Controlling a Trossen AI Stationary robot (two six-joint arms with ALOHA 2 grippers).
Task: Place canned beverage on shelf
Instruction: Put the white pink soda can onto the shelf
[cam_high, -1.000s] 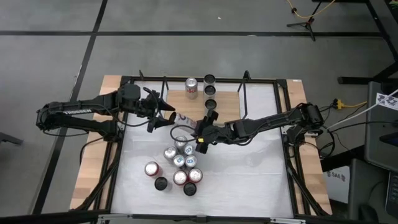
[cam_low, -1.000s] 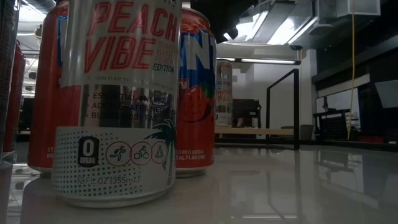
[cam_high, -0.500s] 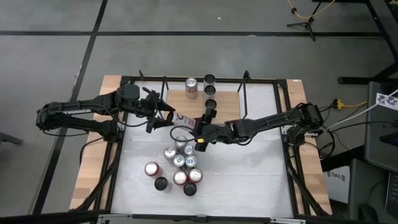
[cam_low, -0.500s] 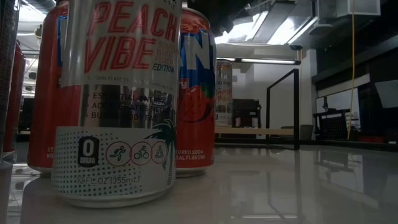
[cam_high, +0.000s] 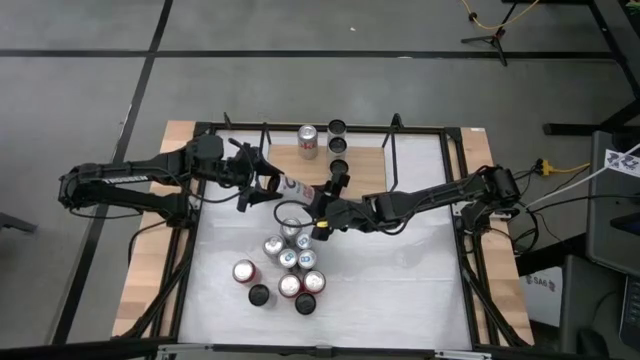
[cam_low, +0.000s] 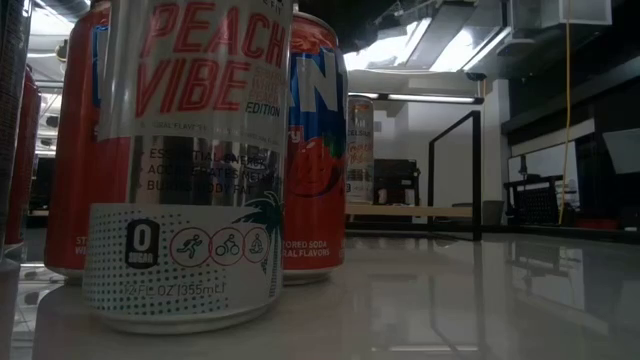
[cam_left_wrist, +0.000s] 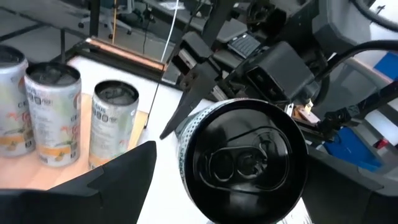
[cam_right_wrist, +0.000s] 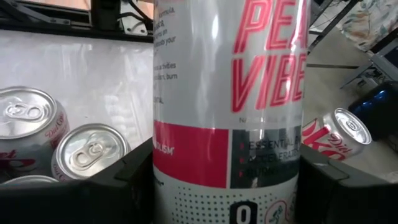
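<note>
Right hand (cam_high: 322, 213) gripping can (cam_high: 297, 188) above white bench (cam_high: 400, 280); left hand (cam_high: 262, 186) open around it; grey floor (cam_high: 300, 80) beyond.

A cluster of cans (cam_high: 285, 268) stood on the table (cam_high: 400, 280) in the middle, blocking that part. Three cans (cam_high: 335, 148) filled the shelf (cam_high: 365, 165) at its far middle. The shelf's right part stayed free, between its black uprights (cam_high: 393, 150).
</note>
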